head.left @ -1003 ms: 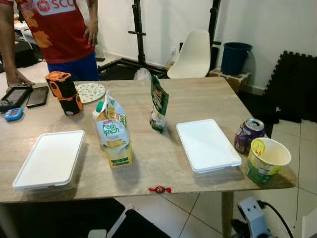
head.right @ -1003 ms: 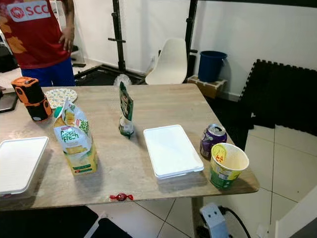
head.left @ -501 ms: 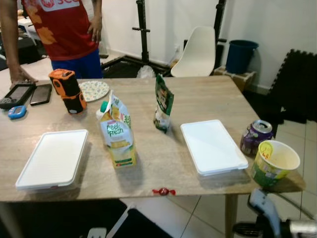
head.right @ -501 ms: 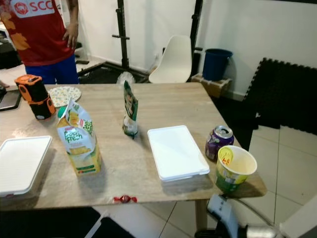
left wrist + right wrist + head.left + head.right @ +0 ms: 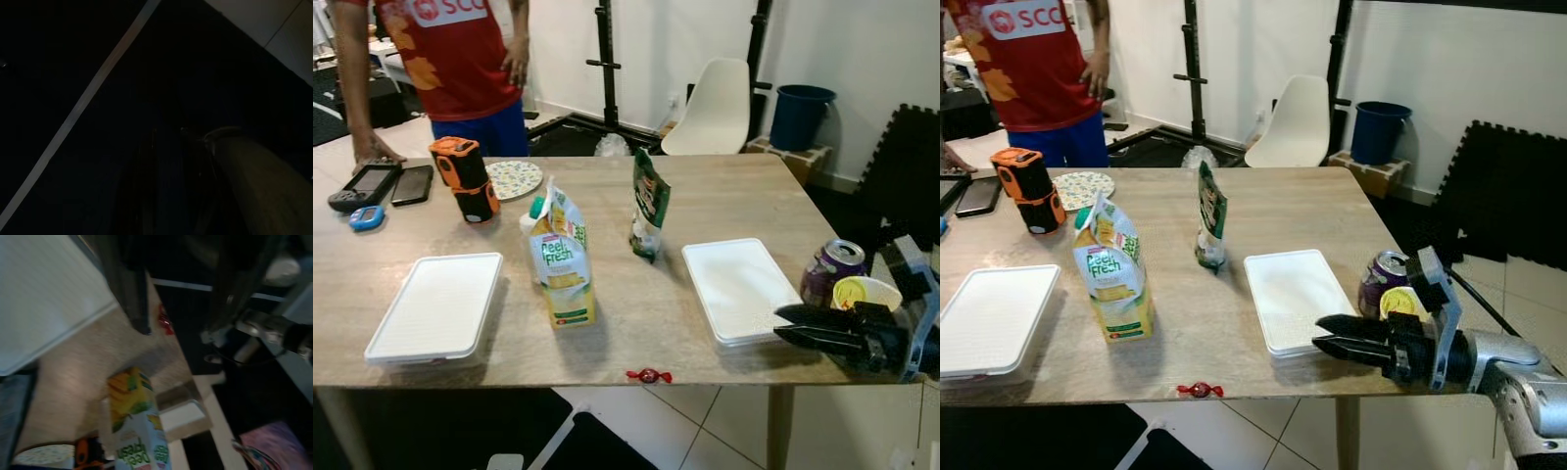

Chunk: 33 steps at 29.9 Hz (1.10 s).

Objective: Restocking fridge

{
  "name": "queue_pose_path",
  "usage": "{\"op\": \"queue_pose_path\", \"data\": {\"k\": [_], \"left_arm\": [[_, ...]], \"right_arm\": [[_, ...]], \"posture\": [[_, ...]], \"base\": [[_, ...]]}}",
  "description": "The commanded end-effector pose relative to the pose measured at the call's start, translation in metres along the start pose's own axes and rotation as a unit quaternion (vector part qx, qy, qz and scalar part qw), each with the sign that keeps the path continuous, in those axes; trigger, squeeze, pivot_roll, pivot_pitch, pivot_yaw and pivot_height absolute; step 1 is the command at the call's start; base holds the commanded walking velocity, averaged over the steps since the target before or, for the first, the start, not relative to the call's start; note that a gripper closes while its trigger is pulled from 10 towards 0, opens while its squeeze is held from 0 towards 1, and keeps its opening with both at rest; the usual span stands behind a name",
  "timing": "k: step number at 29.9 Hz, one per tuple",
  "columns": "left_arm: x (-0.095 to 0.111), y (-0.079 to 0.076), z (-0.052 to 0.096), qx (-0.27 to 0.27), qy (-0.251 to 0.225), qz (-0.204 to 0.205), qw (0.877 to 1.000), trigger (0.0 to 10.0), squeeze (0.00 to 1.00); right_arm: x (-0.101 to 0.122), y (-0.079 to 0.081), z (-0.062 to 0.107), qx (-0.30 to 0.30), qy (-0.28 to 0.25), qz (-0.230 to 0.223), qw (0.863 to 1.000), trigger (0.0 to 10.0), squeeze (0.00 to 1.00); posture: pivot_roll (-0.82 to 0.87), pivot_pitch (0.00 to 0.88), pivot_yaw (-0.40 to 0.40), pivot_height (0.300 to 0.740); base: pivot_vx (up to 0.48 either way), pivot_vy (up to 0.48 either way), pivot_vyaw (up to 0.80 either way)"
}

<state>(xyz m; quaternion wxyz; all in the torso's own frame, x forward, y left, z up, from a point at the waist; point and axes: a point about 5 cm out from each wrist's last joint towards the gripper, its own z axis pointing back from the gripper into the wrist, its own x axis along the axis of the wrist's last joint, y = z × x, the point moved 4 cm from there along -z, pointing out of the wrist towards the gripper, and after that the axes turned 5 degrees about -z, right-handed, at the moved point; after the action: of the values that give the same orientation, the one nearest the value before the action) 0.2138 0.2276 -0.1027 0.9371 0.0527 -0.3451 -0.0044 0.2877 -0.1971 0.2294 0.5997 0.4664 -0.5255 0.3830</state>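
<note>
Groceries wait unstocked on the wooden table (image 5: 724,196): yellow juice carton (image 5: 563,264), green snack pouch (image 5: 650,206), purple can (image 5: 1381,279). Right gripper (image 5: 1324,335), fingers slightly parted and empty, hovers beside the white lidded container (image 5: 1298,294).

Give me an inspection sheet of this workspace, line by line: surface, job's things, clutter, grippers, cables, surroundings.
Surface: light wooden table, dry, well lit.
Job's things: yellow-green juice carton upright; green snack pouch upright; purple drink can; yellow paper cup; two flat white lidded containers.
Clutter: red wrapped candy at the near edge; orange-black device; patterned plate; phone, handheld console, blue gadget.
Grippers: right gripper open, by the right container's near corner; left arm idle in the dark.
Cables: black cable along the right arm.
Surroundings: person in a red shirt, white chair, blue bin, black rack.
</note>
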Motion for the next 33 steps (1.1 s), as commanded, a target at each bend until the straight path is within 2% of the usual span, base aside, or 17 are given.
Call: {"op": "queue_pose_path", "data": {"k": [1, 6, 7, 9, 12, 13, 14, 15, 16, 18, 22, 24, 28, 33], "left_arm": [[-0.01, 0.007, 0.003, 0.005, 0.016, -0.01, 1.0, 10.0, 0.0], [-0.011, 0.006, 0.003, 0.004, 0.017, -0.009, 1.0, 10.0, 0.0], [-0.011, 0.006, 0.003, 0.004, 0.017, -0.009, 1.0, 10.0, 0.0], [-0.011, 0.007, 0.003, 0.005, 0.017, -0.009, 1.0, 10.0, 0.0], [-0.011, 0.007, 0.003, 0.005, 0.017, -0.009, 1.0, 10.0, 0.0], [-0.011, 0.007, 0.003, 0.005, 0.017, -0.009, 1.0, 10.0, 0.0], [-0.011, 0.007, 0.003, 0.005, 0.017, -0.009, 1.0, 10.0, 0.0], [-0.01, 0.007, 0.003, 0.006, 0.016, -0.011, 1.0, 10.0, 0.0], [-0.01, 0.008, 0.003, 0.006, 0.016, -0.012, 1.0, 10.0, 0.0], [-0.009, 0.008, 0.003, 0.006, 0.015, -0.012, 1.0, 10.0, 0.0], [-0.008, 0.008, 0.002, 0.005, 0.014, -0.013, 1.0, 10.0, 0.0], [-0.008, 0.008, 0.002, 0.005, 0.014, -0.013, 1.0, 10.0, 0.0], [-0.007, 0.008, 0.002, 0.003, 0.014, -0.015, 1.0, 10.0, 0.0], [-0.007, 0.008, 0.002, 0.003, 0.013, -0.016, 1.0, 10.0, 0.0]], "right_arm": [[0.009, 0.006, 0.003, 0.01, -0.008, 0.008, 1.0, 10.0, 0.85], [0.015, 0.008, 0.004, 0.001, -0.01, 0.022, 1.0, 10.0, 0.83], [0.016, 0.006, 0.005, -0.008, -0.01, 0.028, 1.0, 10.0, 0.83], [0.014, -0.008, 0.013, -0.072, 0.027, 0.059, 0.995, 10.0, 0.75], [0.014, -0.008, 0.013, -0.072, 0.027, 0.059, 0.995, 10.0, 0.75], [0.013, -0.014, 0.018, -0.099, 0.046, 0.069, 0.992, 10.0, 0.55], [0.013, -0.014, 0.018, -0.099, 0.046, 0.069, 0.992, 10.0, 0.55], [0.019, -0.025, 0.034, -0.147, 0.079, 0.092, 0.982, 10.0, 0.0], [0.024, -0.03, 0.042, -0.169, 0.085, 0.103, 0.976, 10.0, 0.0], [0.027, -0.033, 0.047, -0.184, 0.088, 0.11, 0.973, 10.0, 0.0], [0.029, -0.042, 0.072, -0.238, 0.13, 0.13, 0.954, 10.0, 0.0], [0.029, -0.042, 0.072, -0.238, 0.13, 0.13, 0.954, 10.0, 0.0], [0.03, -0.04, 0.089, -0.247, 0.164, 0.128, 0.946, 10.0, 0.0], [0.022, -0.037, 0.094, -0.229, 0.19, 0.109, 0.948, 10.0, 0.0]], "posture": [[-0.06, 0.116, 0.03, 0.74], [-0.06, 0.118, 0.03, 0.74], [-0.06, 0.118, 0.03, 0.74], [-0.06, 0.117, 0.03, 0.74], [-0.06, 0.117, 0.03, 0.74], [-0.06, 0.118, 0.032, 0.74], [-0.06, 0.118, 0.032, 0.74], [-0.06, 0.117, 0.035, 0.74], [-0.06, 0.116, 0.036, 0.74], [-0.06, 0.116, 0.036, 0.74], [-0.06, 0.115, 0.037, 0.74], [-0.06, 0.115, 0.037, 0.74], [-0.06, 0.116, 0.04, 0.74], [-0.06, 0.112, 0.042, 0.74]], "base": [[0.0, 0.0, 0.0], [0.0, 0.0, 0.0], [0.0, 0.0, 0.0], [0.0, 0.0, 0.0], [0.0, 0.0, 0.0], [0.0, 0.0, 0.0], [0.0, 0.0, 0.0], [0.0, 0.0, 0.0], [0.0, 0.0, 0.0], [0.0, 0.0, 0.0], [0.0, 0.0, 0.0], [0.0, 0.0, 0.0], [0.0, 0.0, 0.0], [0.0, 0.0, 0.0]]}}
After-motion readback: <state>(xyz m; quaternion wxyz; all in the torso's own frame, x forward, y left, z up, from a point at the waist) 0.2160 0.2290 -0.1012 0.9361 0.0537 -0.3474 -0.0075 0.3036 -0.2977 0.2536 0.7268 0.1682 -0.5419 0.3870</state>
